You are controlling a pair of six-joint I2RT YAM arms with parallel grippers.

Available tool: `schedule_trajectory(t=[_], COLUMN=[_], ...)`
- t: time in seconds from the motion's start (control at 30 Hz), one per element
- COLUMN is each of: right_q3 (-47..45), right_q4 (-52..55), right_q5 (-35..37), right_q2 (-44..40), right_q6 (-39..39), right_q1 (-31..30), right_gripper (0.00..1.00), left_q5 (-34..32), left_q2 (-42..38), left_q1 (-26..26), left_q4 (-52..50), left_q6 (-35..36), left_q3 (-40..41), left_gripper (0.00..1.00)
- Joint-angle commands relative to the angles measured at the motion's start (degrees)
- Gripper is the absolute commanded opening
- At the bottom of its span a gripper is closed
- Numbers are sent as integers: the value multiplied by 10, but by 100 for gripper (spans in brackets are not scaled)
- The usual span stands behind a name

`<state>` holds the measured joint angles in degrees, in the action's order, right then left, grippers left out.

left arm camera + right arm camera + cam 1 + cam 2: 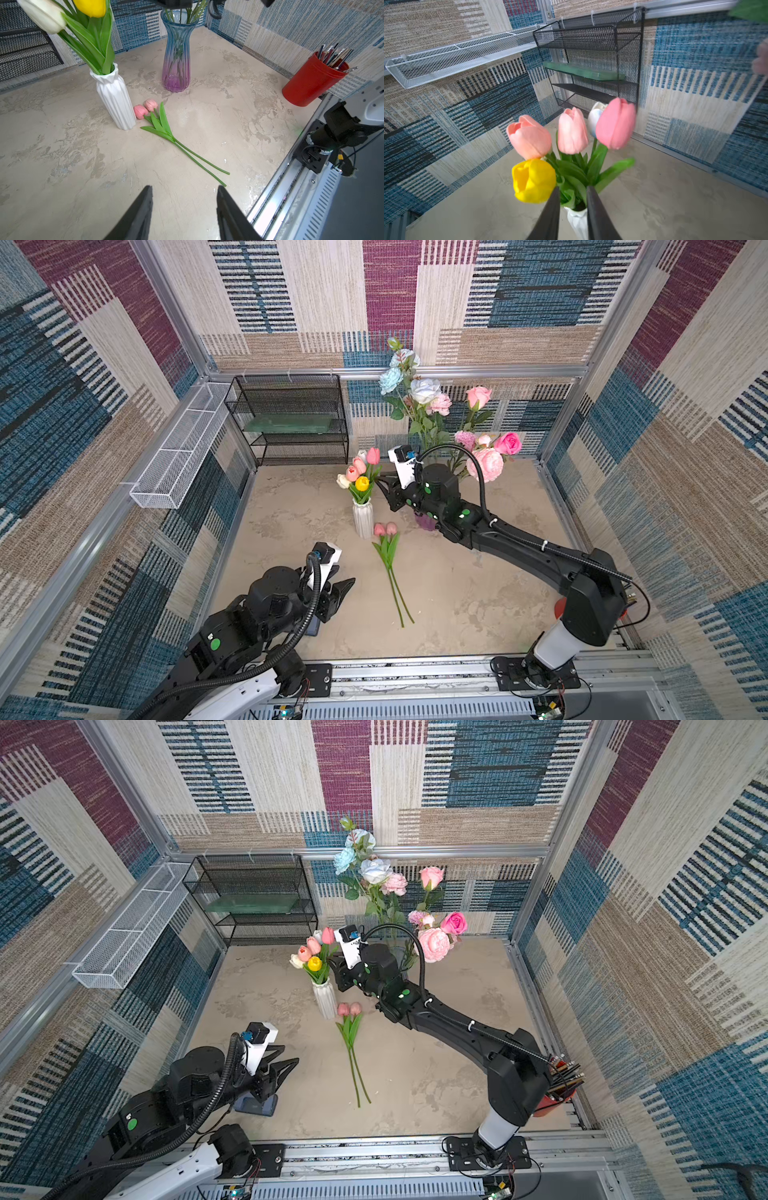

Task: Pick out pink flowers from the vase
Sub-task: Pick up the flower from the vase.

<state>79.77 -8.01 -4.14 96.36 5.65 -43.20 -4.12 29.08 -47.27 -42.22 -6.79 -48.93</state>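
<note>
Right wrist view: right claw (573, 188) narrow, tips just short of green leaves above the white vase (578, 220); no stem is pinched.
Standing pink tulips (572, 131): three, upright in that vase beside a yellow tulip (533, 180); stems hidden by leaves.
Left wrist view: left claw (184, 187) wide, nothing between, over the desk (62, 166).
Lying pink tulips (145, 108): two, flat on the desk, one head touching the white vase.
Glass vase (176, 62): blooms cut off here; mostly hidden behind the right arm in both top views.
Large pink flowers (484, 464): only the top views show them whole.

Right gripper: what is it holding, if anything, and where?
Nothing: right gripper has its jaws just short of the tulips in the white vase.
</note>
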Motion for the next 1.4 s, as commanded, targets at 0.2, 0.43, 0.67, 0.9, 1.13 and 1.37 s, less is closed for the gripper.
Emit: schedule_trajectory(t=[0.2,0.43,0.67,0.9,1.13,1.37], right_q3=[31,17,42,87,110,116], right_q4=[-48,-71,-67,-45,-30,-20], right_q5=[7,10,-6,-20,-29,-29], right_q2=[66,73,95,124,139,118], right_q6=[-14,-8,-5,-6,-1,-7], right_q1=[6,17,25,26,26,27], right_gripper=[26,26,29,28,15,8], left_q5=[-11,1,2,2,0,-1], left_q2=[-39,-53,-54,-54,-55,-56], left_q1=[0,0,0,0,0,0], left_q4=[13,29,34,34,33,33], left_q6=[42,48,50,51,51,51], left_q3=[36,47,52,52,52,52], left_gripper=[52,52,52,52,52,52])
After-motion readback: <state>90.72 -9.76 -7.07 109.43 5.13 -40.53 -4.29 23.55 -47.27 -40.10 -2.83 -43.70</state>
